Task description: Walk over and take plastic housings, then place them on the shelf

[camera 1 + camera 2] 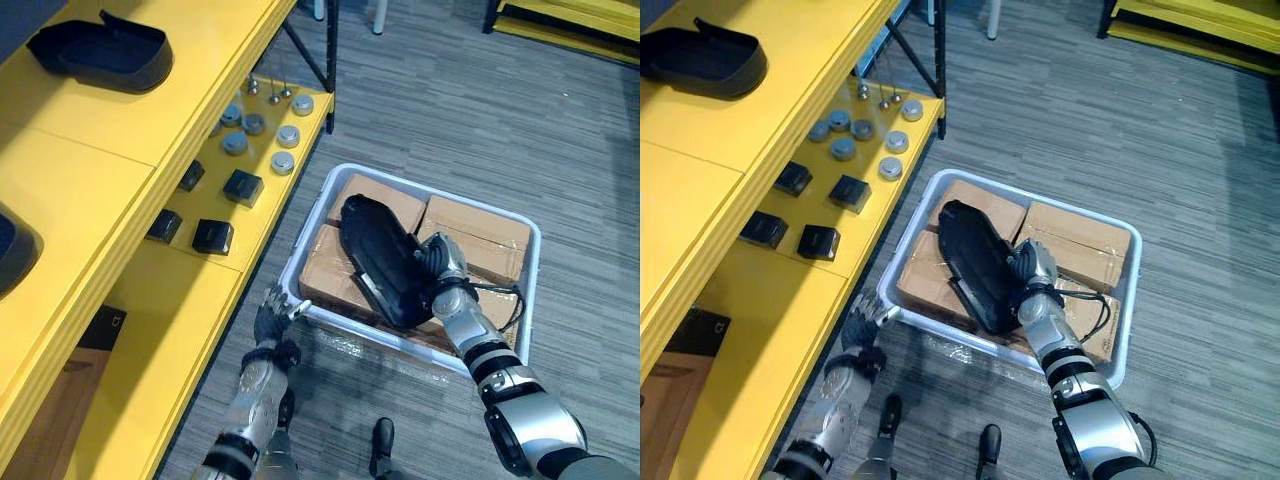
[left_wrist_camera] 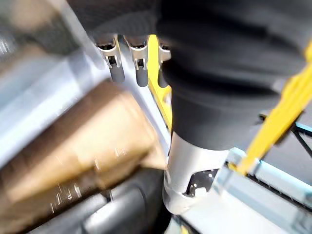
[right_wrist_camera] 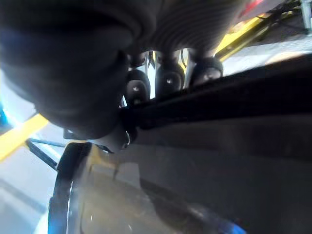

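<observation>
We see a long black plastic housing (image 1: 375,245) lying on top of some flat brown cardboard boxes (image 1: 480,235). The boxes sit inside a white plastic bin (image 1: 535,240) on the grey carpet floor (image 1: 450,90).

Our right hand (image 1: 443,262) is on the side of the black plastic housing that is farther from the shelf, about halfway along it. In the right wrist view the fingers (image 3: 168,80) bend over the dark edge of the housing (image 3: 234,146) and the thumb comes in from the other side. So this hand is closed tight on the housing. The housing leans a little, with its far end near the back boxes and its near end close to the front wall of the bin.

Our left hand (image 1: 272,312) is at the near corner of the bin, on the shelf side. Its fingers (image 2: 113,58) look loose and spread, with their tips right at the rim. It holds nothing.

The tall yellow shelf (image 1: 200,70) stands just beside the bin. On its top board lies a second black plastic housing (image 1: 105,52), well apart from our hands. On the lower board we see small black square blocks (image 1: 242,187) and grey round discs (image 1: 288,136).
</observation>
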You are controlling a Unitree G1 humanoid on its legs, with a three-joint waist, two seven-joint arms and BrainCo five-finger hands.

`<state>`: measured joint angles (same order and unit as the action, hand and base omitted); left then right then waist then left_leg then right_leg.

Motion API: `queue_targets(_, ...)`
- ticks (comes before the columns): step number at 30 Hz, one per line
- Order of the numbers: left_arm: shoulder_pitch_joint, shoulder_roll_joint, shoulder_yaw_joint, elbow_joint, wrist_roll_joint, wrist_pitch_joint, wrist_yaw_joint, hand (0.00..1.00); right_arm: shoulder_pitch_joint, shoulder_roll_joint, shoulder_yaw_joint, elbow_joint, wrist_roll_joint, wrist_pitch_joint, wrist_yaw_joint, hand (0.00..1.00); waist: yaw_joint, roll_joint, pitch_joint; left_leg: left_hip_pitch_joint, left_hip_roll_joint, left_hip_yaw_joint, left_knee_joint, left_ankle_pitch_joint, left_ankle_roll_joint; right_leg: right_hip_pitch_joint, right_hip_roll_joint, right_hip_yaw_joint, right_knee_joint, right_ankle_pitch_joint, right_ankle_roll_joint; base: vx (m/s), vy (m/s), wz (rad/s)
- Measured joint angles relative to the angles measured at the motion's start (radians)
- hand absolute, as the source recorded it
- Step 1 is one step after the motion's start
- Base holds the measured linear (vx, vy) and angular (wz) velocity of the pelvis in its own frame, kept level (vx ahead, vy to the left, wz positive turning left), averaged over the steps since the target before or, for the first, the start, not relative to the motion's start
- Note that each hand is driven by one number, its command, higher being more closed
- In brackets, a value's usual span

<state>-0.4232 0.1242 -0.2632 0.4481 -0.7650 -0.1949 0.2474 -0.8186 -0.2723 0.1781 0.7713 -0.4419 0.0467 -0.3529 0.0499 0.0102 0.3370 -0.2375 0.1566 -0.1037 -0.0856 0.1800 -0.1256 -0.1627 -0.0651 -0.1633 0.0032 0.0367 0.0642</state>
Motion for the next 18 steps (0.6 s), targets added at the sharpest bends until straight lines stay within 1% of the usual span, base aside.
queue_targets(2,-0.033,0.0,-0.019,0.06,-0.025,0.003,-0.011,0.0,0.004,0.013,0.002,-0.04,-0.006,0.0,-0.003,1.0,-0.01,0.0,-0.01,-0.001,0.001,0.003,0.0,0.0,0.0,-0.003,0.001,0.005,0.0,0.003,0.001,-0.03,0.009,-0.07)
queue_targets(3,-0.054,0.0,-0.033,0.102,-0.049,0.01,-0.013,0.0,0.004,0.016,0.015,-0.068,-0.018,0.0,-0.014,1.0,-0.013,-0.001,-0.015,-0.002,0.001,0.008,0.0,0.0,0.0,-0.004,0.001,0.01,-0.005,0.009,0.001,-0.02,0.012,-0.09)
queue_targets(6,-0.086,-0.011,-0.04,0.156,-0.08,0.022,-0.014,0.0,0.004,0.023,0.032,-0.132,-0.04,0.0,-0.041,1.0,-0.018,-0.001,-0.027,-0.005,0.001,0.017,0.0,0.002,-0.002,-0.001,0.003,0.017,-0.032,0.029,0.001,-0.03,0.017,-0.1)
queue_targets(9,-0.104,-0.013,-0.041,0.182,-0.087,0.024,-0.014,0.0,0.005,0.053,0.04,-0.163,-0.041,0.0,-0.069,1.0,-0.036,-0.004,-0.033,-0.004,0.003,0.017,0.0,0.003,-0.004,0.002,0.005,0.015,-0.032,0.03,0.0,-0.01,0.005,0.01)
queue_targets(13,-0.142,-0.019,-0.071,0.211,-0.087,0.03,-0.013,0.0,0.016,0.064,0.04,-0.221,-0.041,0.0,-0.097,1.0,-0.036,-0.008,-0.037,-0.004,0.003,0.017,0.0,0.006,-0.004,0.002,0.005,0.016,-0.032,0.033,-0.001,-0.03,0.017,0.0)
queue_targets(16,-0.173,-0.028,-0.08,0.246,-0.088,0.034,-0.01,0.0,0.063,0.098,0.056,-0.306,-0.041,0.0,-0.114,1.0,-0.042,-0.022,-0.05,-0.001,0.003,0.018,0.0,0.007,-0.004,0.004,0.005,0.017,-0.032,0.034,-0.001,-0.01,0.008,-0.01)
queue_targets(18,-0.19,-0.038,-0.087,0.244,-0.127,0.033,-0.01,0.0,0.108,0.122,0.089,-0.349,-0.04,-0.001,-0.119,1.0,-0.045,-0.033,-0.068,0.001,0.003,0.018,0.0,0.007,-0.004,0.007,0.005,0.016,-0.036,0.034,-0.001,0.0,0.0,0.0)
